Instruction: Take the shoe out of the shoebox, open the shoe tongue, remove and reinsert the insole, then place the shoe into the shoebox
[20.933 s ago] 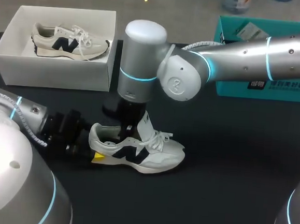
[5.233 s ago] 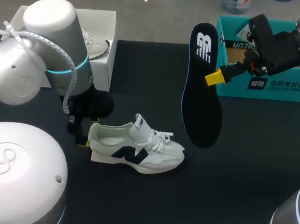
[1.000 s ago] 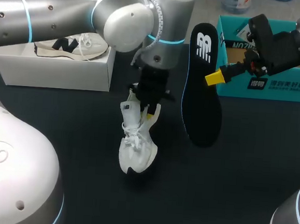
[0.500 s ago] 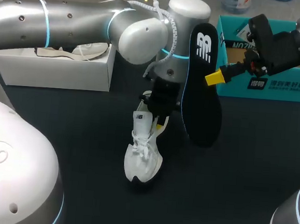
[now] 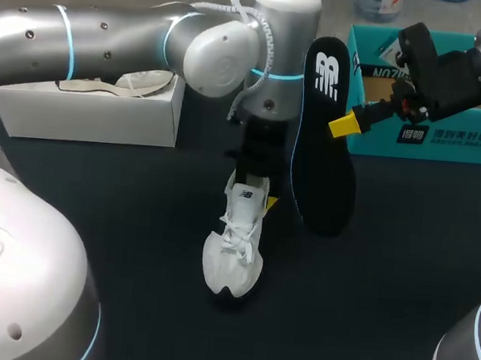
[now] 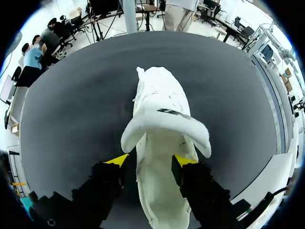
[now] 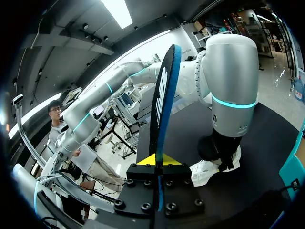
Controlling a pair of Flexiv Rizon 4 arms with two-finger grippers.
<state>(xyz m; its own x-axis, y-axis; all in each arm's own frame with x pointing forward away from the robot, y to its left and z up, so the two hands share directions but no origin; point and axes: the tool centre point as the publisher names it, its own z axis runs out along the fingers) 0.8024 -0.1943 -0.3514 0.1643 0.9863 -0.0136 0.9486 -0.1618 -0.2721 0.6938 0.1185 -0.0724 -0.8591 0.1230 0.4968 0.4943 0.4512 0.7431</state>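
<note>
A white sneaker (image 5: 235, 255) lies on the black table, toe toward the front edge, tongue (image 6: 164, 125) raised. My left gripper (image 5: 254, 194) hangs over its heel end. In the left wrist view the left gripper (image 6: 150, 161) is open, its yellow tips either side of the sneaker (image 6: 162, 95), with a dark gap showing at one finger. My right gripper (image 5: 345, 124) is shut on a black insole (image 5: 322, 153), held upright in the air just right of the left arm. The right wrist view shows the insole (image 7: 162, 95) edge-on in the right gripper (image 7: 156, 160), and the sneaker (image 7: 209, 169) below.
A white shoebox (image 5: 87, 114) stands at the back left with a second sneaker (image 5: 140, 80) inside. A teal box (image 5: 427, 136) stands at the back right, behind the right gripper. The left arm spans the back of the table from the left.
The left arm carried the sneaker slightly right and toward the front, and its fingers have spread apart from their shut grip. The right arm has lifted the insole into the air.
</note>
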